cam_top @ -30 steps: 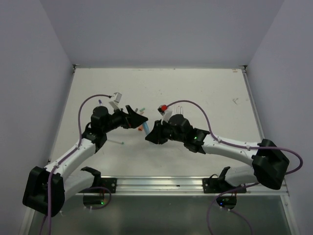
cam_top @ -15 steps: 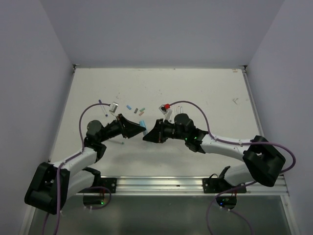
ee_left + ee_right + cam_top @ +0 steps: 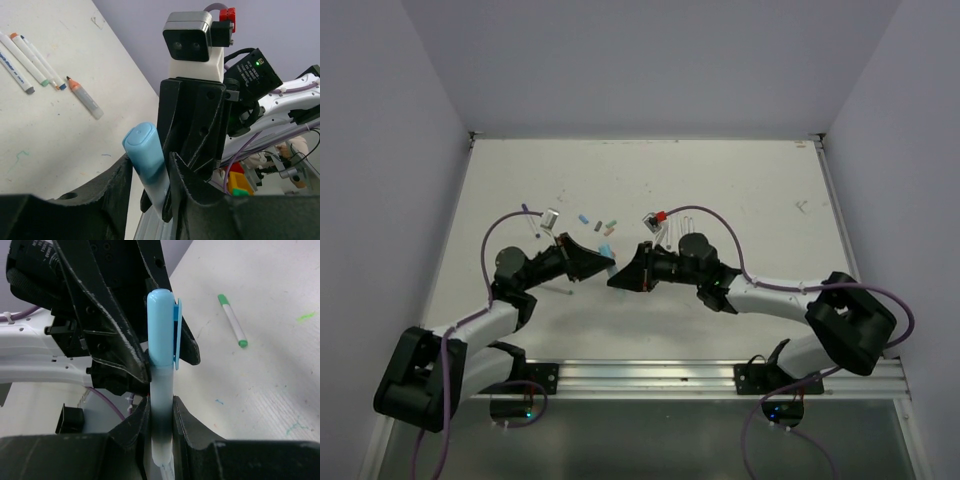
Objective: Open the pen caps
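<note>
Left tool (image 3: 148, 167) was around the light blue cap (image 3: 145, 147), fingers part open on both its sides. Right tool (image 3: 161, 412) was clamped on the pale marker barrel (image 3: 161, 390) just below that cap, with the cap seated on the barrel. Both tools met tip to tip over the near middle of the surface (image 3: 740, 180), marker held off it. Small loose caps (image 3: 605, 222) lay just beyond the tools. A green pen (image 3: 232, 320) lay apart on the surface.
</note>
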